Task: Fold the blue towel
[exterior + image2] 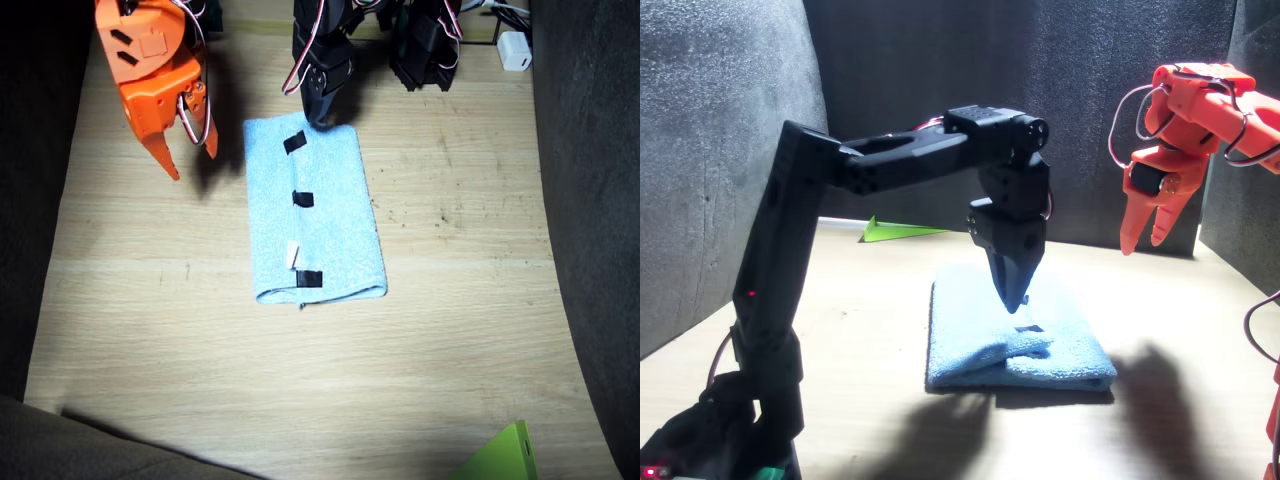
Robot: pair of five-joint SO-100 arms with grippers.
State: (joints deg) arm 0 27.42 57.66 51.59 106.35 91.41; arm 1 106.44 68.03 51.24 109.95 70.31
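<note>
**Towel folded, both hands off it**

Your blue towel (318,215) lies folded into a narrow strip in the middle of the counter (150,330), black tape marks (303,198) running down its top. Your left hand (1013,298) hangs just above the towel's far end, fingers clenched to a point, holding nothing. Your right hand (190,152) hovers beside the towel, fingers parted, released.
</note>
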